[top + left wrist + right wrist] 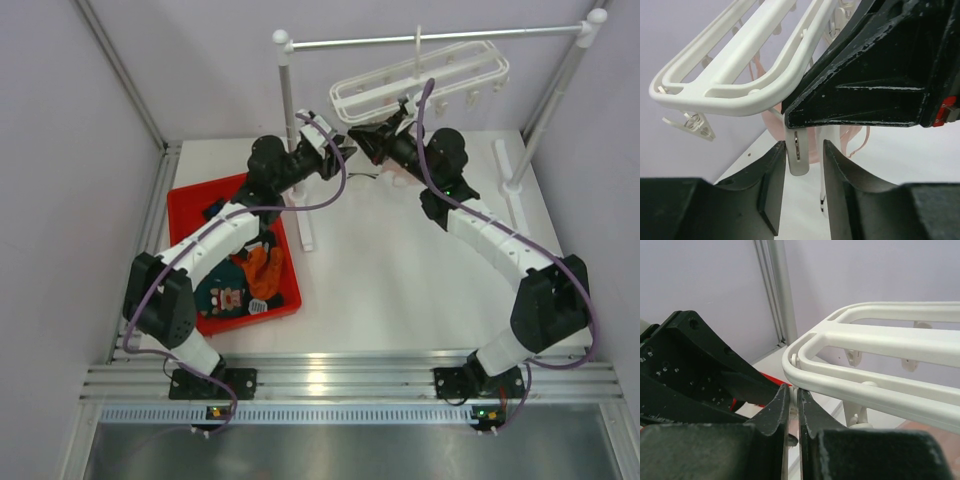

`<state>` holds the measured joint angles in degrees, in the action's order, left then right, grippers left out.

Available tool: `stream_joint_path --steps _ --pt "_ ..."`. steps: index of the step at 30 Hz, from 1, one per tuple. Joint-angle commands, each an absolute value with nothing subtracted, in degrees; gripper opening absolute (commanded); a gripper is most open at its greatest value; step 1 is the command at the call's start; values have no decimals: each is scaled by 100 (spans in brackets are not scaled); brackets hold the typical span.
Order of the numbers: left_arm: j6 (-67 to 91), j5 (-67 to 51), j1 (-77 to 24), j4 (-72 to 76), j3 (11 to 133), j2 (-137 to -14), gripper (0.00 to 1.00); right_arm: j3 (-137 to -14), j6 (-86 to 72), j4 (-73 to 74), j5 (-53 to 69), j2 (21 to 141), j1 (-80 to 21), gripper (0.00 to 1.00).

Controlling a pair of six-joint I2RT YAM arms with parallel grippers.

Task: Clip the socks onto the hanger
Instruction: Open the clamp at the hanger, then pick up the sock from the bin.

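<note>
The white grid hanger (450, 68) hangs from the rail at the back. It also shows in the left wrist view (740, 95) and the right wrist view (880, 340). My right gripper (358, 138) (794, 390) is shut on a white clip (799, 155) under the hanger's left corner. My left gripper (347, 152) (804, 150) is open, and the clip's lower end hangs between its fingers. Pale pink fabric (812, 142) hangs just behind the clip. A teal cartoon-face sock (228, 297), an orange sock (265, 265) and a black sock (215, 210) lie in the red bin (200, 192).
A metal rail (430, 38) on white posts (287, 110) (555, 100) spans the back. The left post's foot lies on the table beside the bin. More clips (690, 122) dangle under the hanger. Purple walls close in the left, right and back.
</note>
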<state>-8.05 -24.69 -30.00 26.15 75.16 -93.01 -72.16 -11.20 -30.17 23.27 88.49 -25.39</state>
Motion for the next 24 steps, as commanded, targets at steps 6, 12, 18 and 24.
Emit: stream_joint_path --steps 6,12,18,24 --pt "-730 -2470 -3050 2234 7374 -8535 49 -7585 -1643 -2927 2478 8833 -2417 0" --pt "429 -2470 -2550 1110 7049 -7700 51 -7620 -1837 -2839 2575 8754 -2329 0" --pt "976 -2523 -1513 -306 6478 -6812 53 -7603 -2074 -2742 2768 8675 -2224 0" --pt "669 -1961 -510 -1528 6372 -6855 49 -7594 -2101 -2637 2856 8587 -2171 0"
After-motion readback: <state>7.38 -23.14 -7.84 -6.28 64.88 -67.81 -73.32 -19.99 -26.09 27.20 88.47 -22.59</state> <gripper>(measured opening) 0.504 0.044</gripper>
